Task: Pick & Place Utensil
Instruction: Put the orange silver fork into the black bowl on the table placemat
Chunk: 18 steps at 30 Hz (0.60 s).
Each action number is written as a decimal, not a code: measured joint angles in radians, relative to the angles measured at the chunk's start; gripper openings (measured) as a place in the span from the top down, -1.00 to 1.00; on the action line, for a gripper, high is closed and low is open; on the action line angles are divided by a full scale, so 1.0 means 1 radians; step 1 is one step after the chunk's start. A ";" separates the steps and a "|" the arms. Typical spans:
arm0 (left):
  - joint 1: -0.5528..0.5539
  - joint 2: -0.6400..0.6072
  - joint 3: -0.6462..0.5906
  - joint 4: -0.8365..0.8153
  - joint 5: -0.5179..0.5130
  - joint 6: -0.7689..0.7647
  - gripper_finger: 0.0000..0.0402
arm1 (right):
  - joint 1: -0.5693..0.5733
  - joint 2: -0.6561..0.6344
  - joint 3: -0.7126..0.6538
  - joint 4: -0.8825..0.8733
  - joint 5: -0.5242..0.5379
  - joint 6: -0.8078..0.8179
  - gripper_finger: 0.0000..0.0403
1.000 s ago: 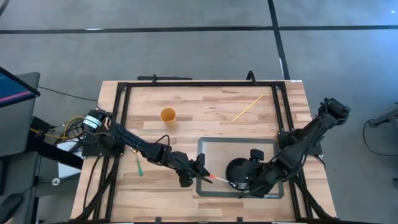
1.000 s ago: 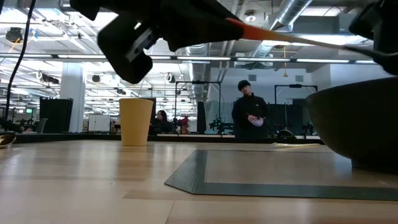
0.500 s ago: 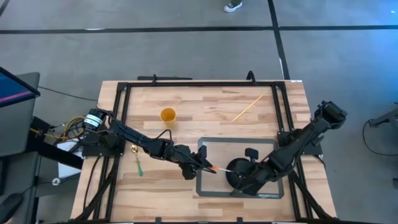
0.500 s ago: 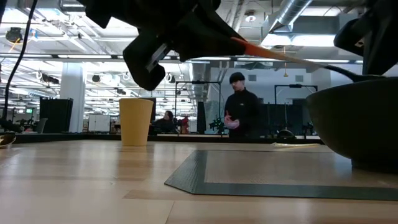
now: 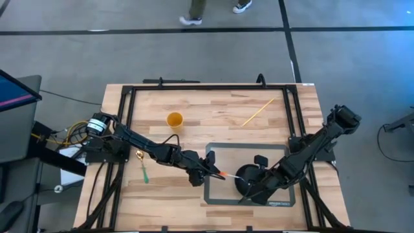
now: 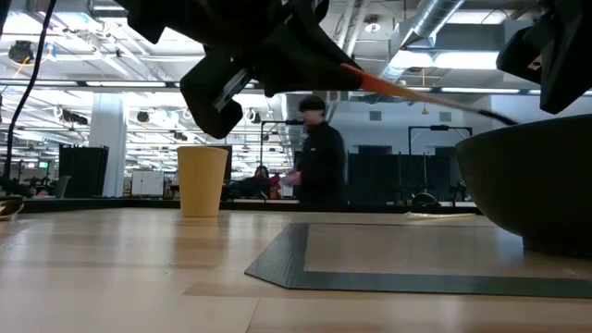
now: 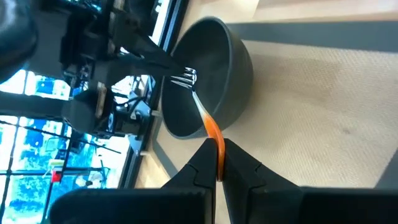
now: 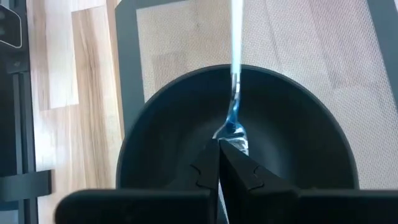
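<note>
forks 1 (image 7: 200, 107) | bowls 1 (image 7: 233, 59) | left pincer (image 7: 219, 163) clamps fork | right pincer (image 8: 219, 155) closed on fork

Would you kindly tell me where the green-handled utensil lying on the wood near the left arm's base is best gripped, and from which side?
Grip the green-handled utensil at mid-handle, coming straight down from above with the jaws across its narrow width. It lies flat on the table, so no side gives a hold. The left gripper is shut on the fork and must release it first.
</note>
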 joint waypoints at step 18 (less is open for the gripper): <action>0.004 0.000 0.000 -0.009 0.003 -0.013 0.95 | 0.000 0.001 -0.111 0.117 0.000 0.037 1.00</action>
